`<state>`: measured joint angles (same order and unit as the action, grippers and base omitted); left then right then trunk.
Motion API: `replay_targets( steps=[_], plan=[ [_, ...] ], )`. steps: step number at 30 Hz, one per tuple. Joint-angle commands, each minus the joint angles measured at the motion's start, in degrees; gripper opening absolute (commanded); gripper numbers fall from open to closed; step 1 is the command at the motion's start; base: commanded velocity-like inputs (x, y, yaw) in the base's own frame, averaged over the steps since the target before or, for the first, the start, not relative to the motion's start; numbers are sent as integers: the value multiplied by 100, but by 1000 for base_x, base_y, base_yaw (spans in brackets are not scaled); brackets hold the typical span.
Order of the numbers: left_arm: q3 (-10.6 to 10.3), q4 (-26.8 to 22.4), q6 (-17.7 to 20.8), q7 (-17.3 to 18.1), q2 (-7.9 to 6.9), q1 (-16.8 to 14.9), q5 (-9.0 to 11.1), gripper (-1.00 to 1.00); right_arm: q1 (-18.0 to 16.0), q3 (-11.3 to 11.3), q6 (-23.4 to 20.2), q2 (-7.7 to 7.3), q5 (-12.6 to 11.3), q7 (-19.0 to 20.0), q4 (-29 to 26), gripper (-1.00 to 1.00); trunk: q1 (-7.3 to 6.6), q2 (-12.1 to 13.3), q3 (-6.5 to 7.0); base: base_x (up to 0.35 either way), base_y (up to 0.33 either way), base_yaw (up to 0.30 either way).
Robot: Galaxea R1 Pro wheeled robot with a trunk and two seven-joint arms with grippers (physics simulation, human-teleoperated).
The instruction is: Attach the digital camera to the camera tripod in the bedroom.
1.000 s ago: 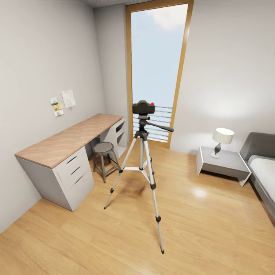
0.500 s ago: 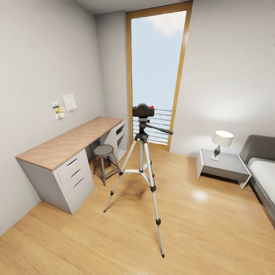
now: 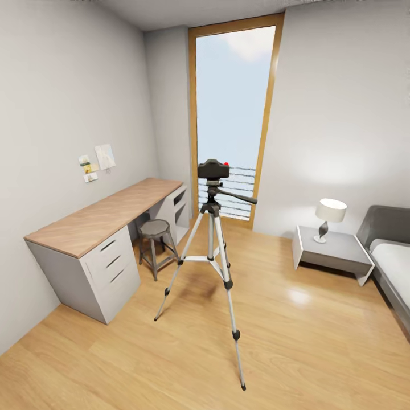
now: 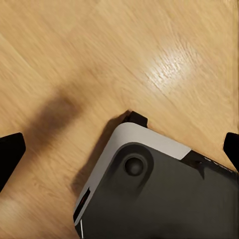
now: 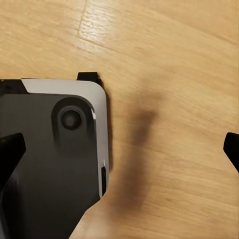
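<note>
The digital camera [image 3: 213, 169], black with a red button [image 3: 226, 163], sits on the head of the camera tripod [image 3: 210, 250]. The tripod stands with its legs spread on the wood floor in the middle of the bedroom, in front of the tall window [image 3: 233, 114], its pan handle pointing right. In the left wrist view my left gripper [image 4: 119, 152] hangs open over the floor, with its dark fingertips [image 4: 7, 152] at the picture's edges and nothing between them. My right gripper [image 5: 119, 152] is open in the same way, fingertips [image 5: 10, 152] far apart.
A wood-topped white desk [image 3: 102, 219] runs along the left wall with a grey metal stool [image 3: 155, 230] beside it. A nightstand [image 3: 333, 253] with a lamp [image 3: 330, 213] and the grey bed [image 3: 393, 250] stand at the right. My own base [image 4: 164, 199] shows below both grippers.
The head view has tilted upward a little, so more ceiling shows and everything sits lower in the picture. The camera and tripod have not moved.
</note>
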<state>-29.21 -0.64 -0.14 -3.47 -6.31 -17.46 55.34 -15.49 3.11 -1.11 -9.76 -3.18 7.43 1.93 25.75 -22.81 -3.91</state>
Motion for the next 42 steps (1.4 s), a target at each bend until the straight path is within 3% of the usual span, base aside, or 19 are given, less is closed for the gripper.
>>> replay_targets(
  steps=[1,42],
  plan=[
    [-49,-2,-2,-24,25,-3,38,100,-7,32,-1,1,-34,22,9,100,4,-12,-3,0,0,0],
    [-50,-7,-3,-23,51,-3,-15,100,-8,32,32,26,-43,22,9,100,4,-12,375,0,0,0]
  ],
)
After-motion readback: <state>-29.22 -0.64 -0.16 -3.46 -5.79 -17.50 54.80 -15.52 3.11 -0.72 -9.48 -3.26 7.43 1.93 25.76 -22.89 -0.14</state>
